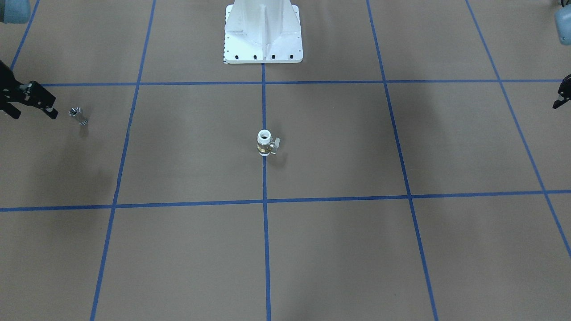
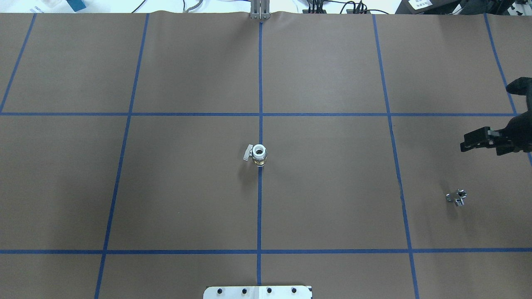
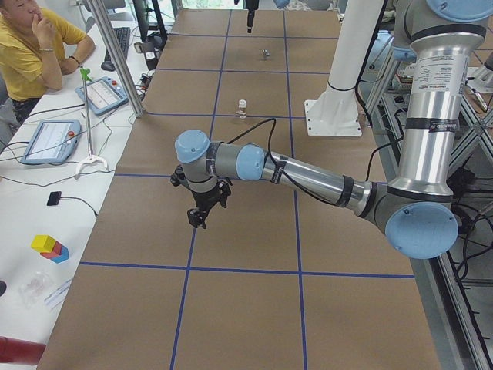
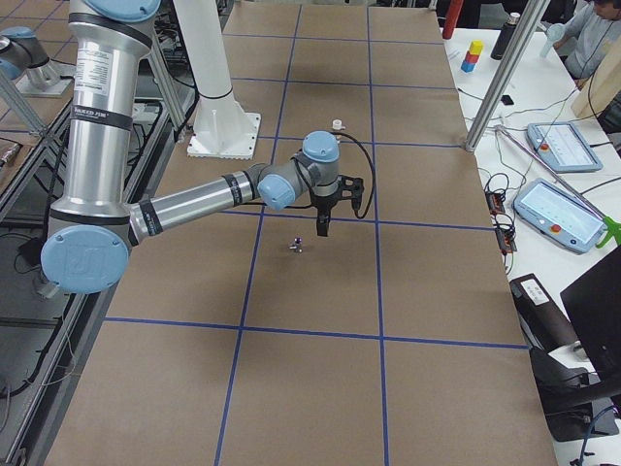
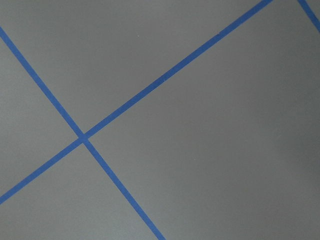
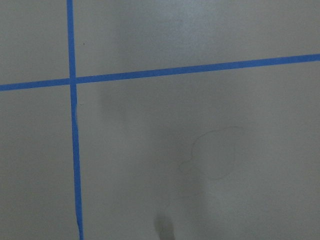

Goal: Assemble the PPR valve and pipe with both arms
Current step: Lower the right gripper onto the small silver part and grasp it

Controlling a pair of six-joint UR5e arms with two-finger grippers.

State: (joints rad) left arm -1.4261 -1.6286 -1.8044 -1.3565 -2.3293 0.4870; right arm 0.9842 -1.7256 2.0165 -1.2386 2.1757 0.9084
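Opening step, nothing yet grasped: the valve [image 2: 259, 154] stands upright at the table's centre, and the pipe [image 2: 457, 197] lies well to the right, near the right gripper [image 1: 35, 113], which is spread and empty. The left gripper [image 3: 205, 210] is released. A descent onto the pipe is called for next. No writing can be read.

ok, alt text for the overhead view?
A white-and-brass valve stands upright on the centre blue line of a brown, blue-gridded table. A small silver pipe lies far off to the right. The open right gripper is at the right edge, farther out than the pipe and not touching it.
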